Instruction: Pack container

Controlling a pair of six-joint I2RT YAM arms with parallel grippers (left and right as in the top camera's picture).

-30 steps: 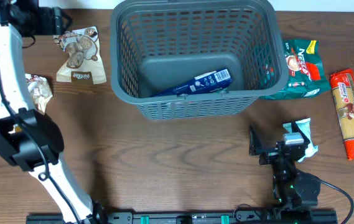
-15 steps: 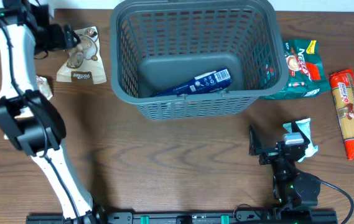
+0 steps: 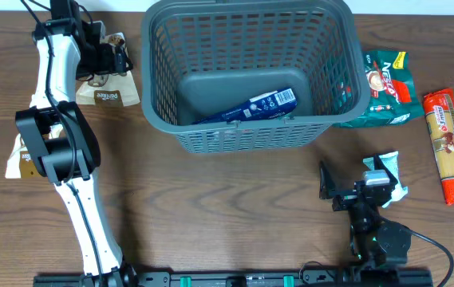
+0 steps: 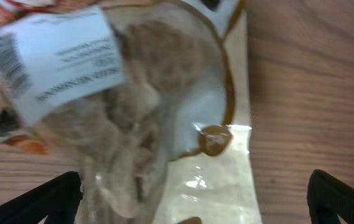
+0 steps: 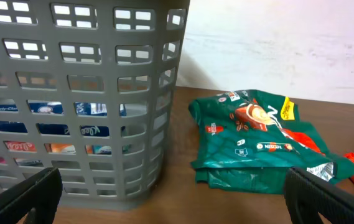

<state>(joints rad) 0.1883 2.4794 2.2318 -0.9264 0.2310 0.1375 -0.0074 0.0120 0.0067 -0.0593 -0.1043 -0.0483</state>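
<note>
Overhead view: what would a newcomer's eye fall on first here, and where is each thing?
The large dark grey basket at top centre dominates, with a blue packet lying on its floor. To its left, the left gripper hovers open over a brown snack pouch; to its right lie a green coffee packet and a red pasta packet.

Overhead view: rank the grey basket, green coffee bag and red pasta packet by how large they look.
1. Grey basket, clearly largest.
2. Green coffee bag and red pasta packet: about alike, and the basket hides part of the bag, so unranked.
</note>
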